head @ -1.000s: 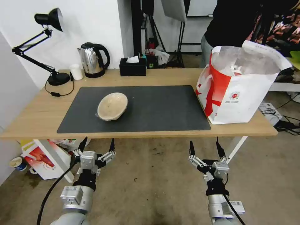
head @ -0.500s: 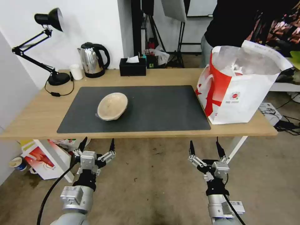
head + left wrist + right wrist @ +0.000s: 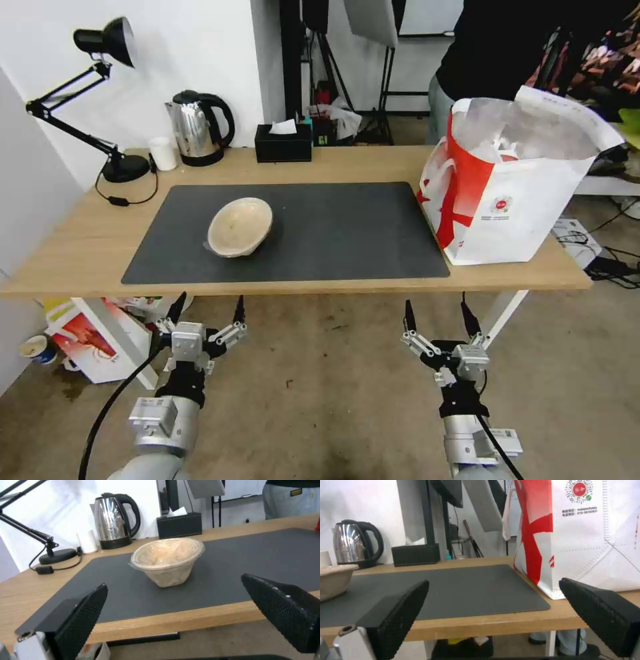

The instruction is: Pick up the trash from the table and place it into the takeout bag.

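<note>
Sitting on the dark mat (image 3: 333, 227), the beige bowl (image 3: 240, 227) is at about 1 o'clock from the left gripper (image 3: 207, 310), the nearer one. The right gripper (image 3: 437, 313) is farther, below the takeout bag (image 3: 513, 200). Both grippers hang below the table (image 3: 80, 247) edge, fingers wide apart and empty.

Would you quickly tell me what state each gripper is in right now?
Left gripper: open, holding nothing, below the table edge.
Right gripper: open, holding nothing, likewise.
</note>
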